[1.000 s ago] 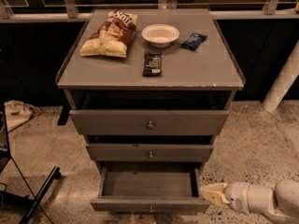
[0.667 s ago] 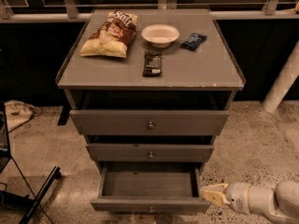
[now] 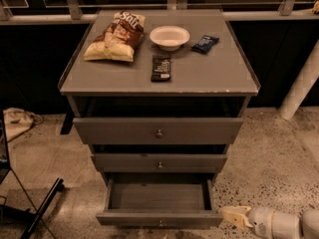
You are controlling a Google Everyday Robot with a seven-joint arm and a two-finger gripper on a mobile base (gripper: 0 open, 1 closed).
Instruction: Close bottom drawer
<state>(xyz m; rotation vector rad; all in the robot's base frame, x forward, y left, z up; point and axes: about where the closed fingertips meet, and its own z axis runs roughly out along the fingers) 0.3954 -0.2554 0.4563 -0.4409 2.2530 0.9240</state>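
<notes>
The bottom drawer (image 3: 159, 217) is the lowest and narrowest grey front of the cabinet, with a small round knob. It stands pulled far out and its inside is empty. The two drawers above it, the top drawer (image 3: 158, 130) and the middle drawer (image 3: 159, 162), stick out a little. My gripper (image 3: 230, 216) comes in from the lower right on a white arm, with its pale tip just to the right of the bottom drawer's front right corner.
On the cabinet top (image 3: 214, 73) lie a chip bag (image 3: 114, 36), a white bowl (image 3: 169, 36), a dark snack bar (image 3: 161, 67) and a blue packet (image 3: 205, 44). A black stand leg (image 3: 42, 208) lies on the floor at left. A white pole (image 3: 300, 83) stands at right.
</notes>
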